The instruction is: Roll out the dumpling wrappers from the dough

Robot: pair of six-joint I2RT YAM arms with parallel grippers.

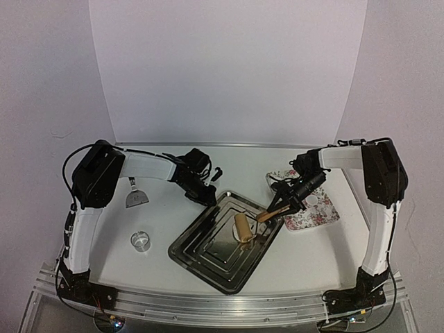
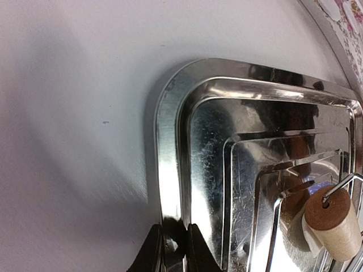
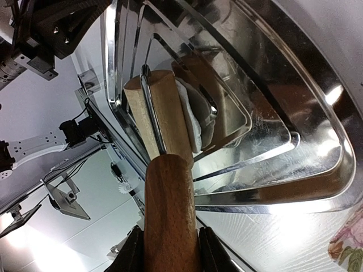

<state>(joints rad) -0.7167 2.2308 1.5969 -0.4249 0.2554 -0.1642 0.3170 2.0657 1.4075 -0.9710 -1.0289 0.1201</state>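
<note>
Step in hand: rolling, judged to be mid-task. Tray (image 1: pixel 201 258): steel, stepped, set cornerwise at the middle of the table (image 1: pixel 166 222), toward its near edge. Roller (image 1: pixel 243 227): wooden barrel on a wire yoke, lying in the tray's middle. Dough (image 3: pixel 191 122): one white piece, flattened, pressed under and beside the barrel; its outline cannot be made out. Wrapper (image 1: pixel 313 200): what looks like one small white disc on the floral plate (image 1: pixel 319 216) near the table's right edge, just beside the tray; too small to be sure. Right gripper (image 3: pixel 170 255): fingers (image 3: pixel 131 254) partly spread, clamped on either side of the roller's wooden handle, which fills the gap. Left gripper (image 2: pixel 174 249): fingers (image 2: pixel 152 252) nearly together, pinching the tray's rim at its far-left corner, apparently to steady it. Ring (image 1: pixel 141 241): clear, on the table left of the tray and apart from it. Scraper (image 1: pixel 136 198): beyond the ring, toward the left edge. Next move, as a judgement: run the barrel across the dough with even downward pressure while the left grip stops the tray sliding. Risks: dough sticking to the barrel, or the tray skidding.
</note>
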